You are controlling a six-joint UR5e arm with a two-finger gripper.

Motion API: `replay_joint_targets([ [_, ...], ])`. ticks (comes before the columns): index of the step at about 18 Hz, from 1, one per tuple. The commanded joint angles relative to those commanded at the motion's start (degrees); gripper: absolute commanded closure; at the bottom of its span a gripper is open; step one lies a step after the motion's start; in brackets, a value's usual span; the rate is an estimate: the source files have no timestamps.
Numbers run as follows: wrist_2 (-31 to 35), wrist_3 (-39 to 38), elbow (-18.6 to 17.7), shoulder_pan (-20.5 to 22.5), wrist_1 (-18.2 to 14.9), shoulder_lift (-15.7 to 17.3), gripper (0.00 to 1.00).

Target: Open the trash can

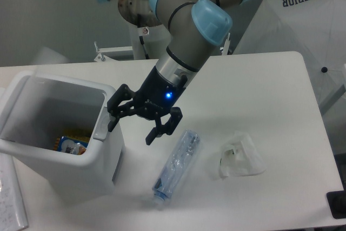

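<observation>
Standing at the table's (259,85) left edge, the trash can (59,155) had its top open, with colourful packaging visible inside at the bottom. The gripper (132,128) hung just beside the can's right rim, one fingertip (112,122) at the grey push tab (101,124), jaws spread and grasping nothing. A clear bottle (175,165) and crumpled plastic (240,157) lay toward the front edge.

trash can (59,150) mouth wide open, straight drop in from above, some packaging at bottom. gripper (132,125) jaws spread, parked right at can's right rim. clear bottle (175,166) lying just right of that, crumpled plastic wrapper (240,158) further right. bare worktop (259,90) behind both.
</observation>
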Motion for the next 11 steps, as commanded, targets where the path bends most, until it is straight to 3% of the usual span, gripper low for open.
replay_joint_targets([
  [8,0.0,0.1,1.7,0.8,0.4,-0.4,0.0],
  [11,0.1,0.8,2.1,3.0,1.0,-0.7,0.0],
])
